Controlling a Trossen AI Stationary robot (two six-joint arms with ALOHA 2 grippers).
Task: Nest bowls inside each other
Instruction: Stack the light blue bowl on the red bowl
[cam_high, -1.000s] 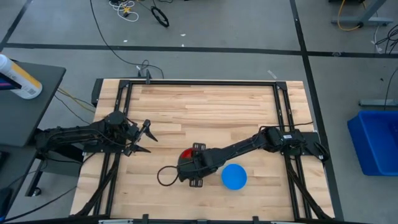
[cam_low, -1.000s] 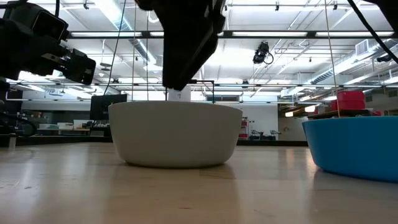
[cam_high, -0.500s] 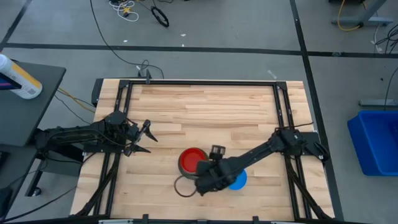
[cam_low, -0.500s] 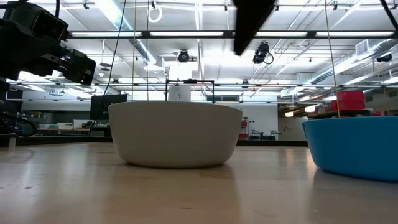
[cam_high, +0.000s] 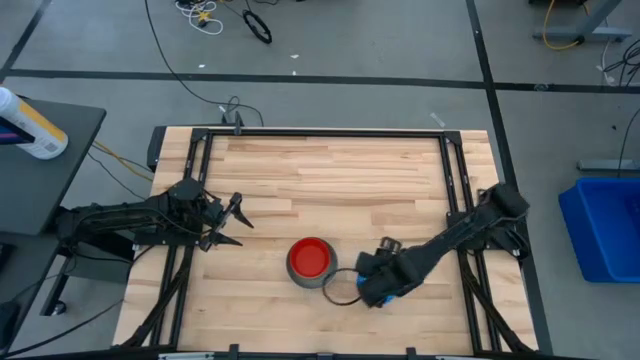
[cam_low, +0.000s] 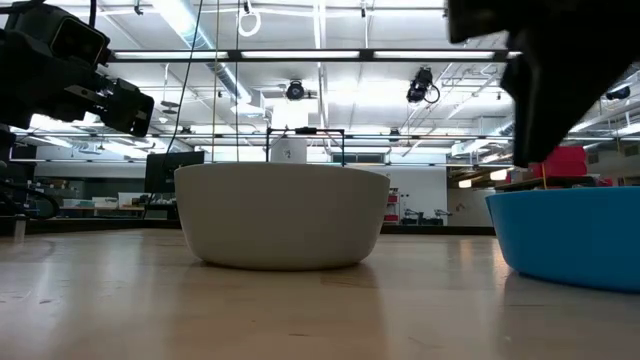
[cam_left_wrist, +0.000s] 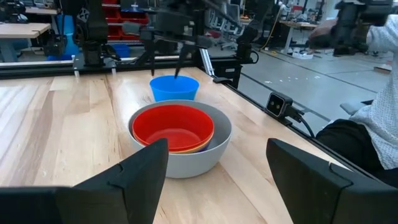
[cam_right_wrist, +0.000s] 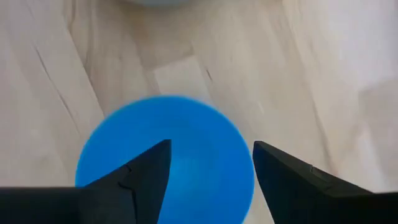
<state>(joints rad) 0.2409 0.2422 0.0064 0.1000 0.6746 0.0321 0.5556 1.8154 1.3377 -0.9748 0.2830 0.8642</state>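
Observation:
A grey bowl (cam_left_wrist: 214, 152) rests on its base on the wooden table, with a yellow bowl and a red bowl (cam_high: 310, 259) nested inside it. To its right stands a light blue bowl (cam_right_wrist: 163, 155), alone on the table (cam_high: 330, 170). My right gripper (cam_right_wrist: 211, 180) hangs open above the light blue bowl, pointing steeply down, its fingers clear of the rim. In the left wrist view it shows as the right gripper (cam_left_wrist: 166, 62) over the light blue bowl (cam_left_wrist: 175, 88). My left gripper (cam_high: 235, 222) waits open at the table's left side, pointing level toward the bowls.
Black frame rails (cam_high: 455, 190) run along the table's sides. A blue bin (cam_high: 605, 225) stands on the floor to the right. A person's sleeve (cam_left_wrist: 385, 93) shows beyond the table's near edge. Bare wood lies at the far half of the table.
My right gripper has swept from above the grey bowl toward the table's right edge, a little toward the near edge, and now hangs over the light blue bowl; its wrist has rolled on the way. The red bowl in the grey bowl has come into view.

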